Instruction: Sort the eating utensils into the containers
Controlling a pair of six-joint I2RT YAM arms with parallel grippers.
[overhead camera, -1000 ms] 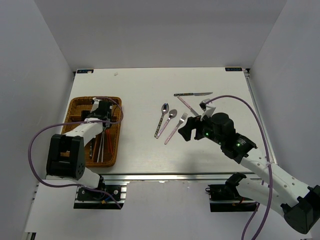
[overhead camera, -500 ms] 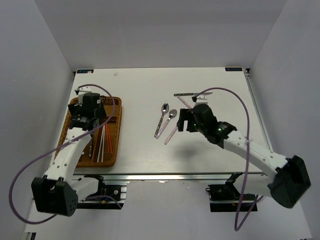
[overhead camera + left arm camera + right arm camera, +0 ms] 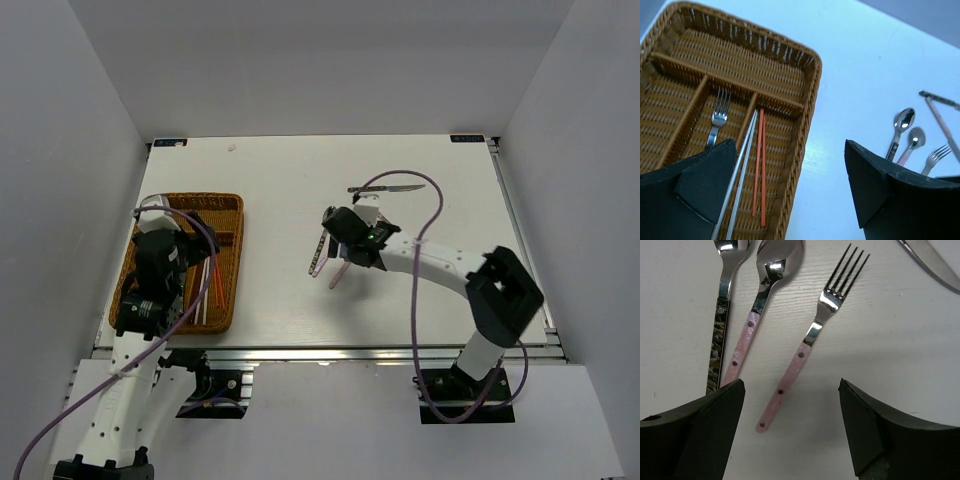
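The brown wicker tray (image 3: 200, 197) sits at the left. In the left wrist view the tray (image 3: 810, 95) holds a silver fork (image 3: 718, 118) in a middle slot, and red chopsticks (image 3: 760, 165) and white chopsticks (image 3: 742, 170) in the right slot. My left gripper (image 3: 165, 240) (image 3: 790, 167) is open and empty above the tray's right side. My right gripper (image 3: 345, 245) (image 3: 790, 405) is open, low over the table. The handle end of a pink-handled fork (image 3: 805, 347) (image 3: 336, 278) lies between its jaws, untouched.
Left of that fork lie a pink-handled spoon (image 3: 756, 310) and a dark-handled spoon (image 3: 720, 315) (image 3: 322, 240). A dark-handled knife (image 3: 385, 188) lies further back. A pink-handled knife lies beside it, its blade (image 3: 935, 267) at the right wrist view's top right.
My left gripper has risen out of the tray. My right gripper has swung left and come down over the pink-handled fork.
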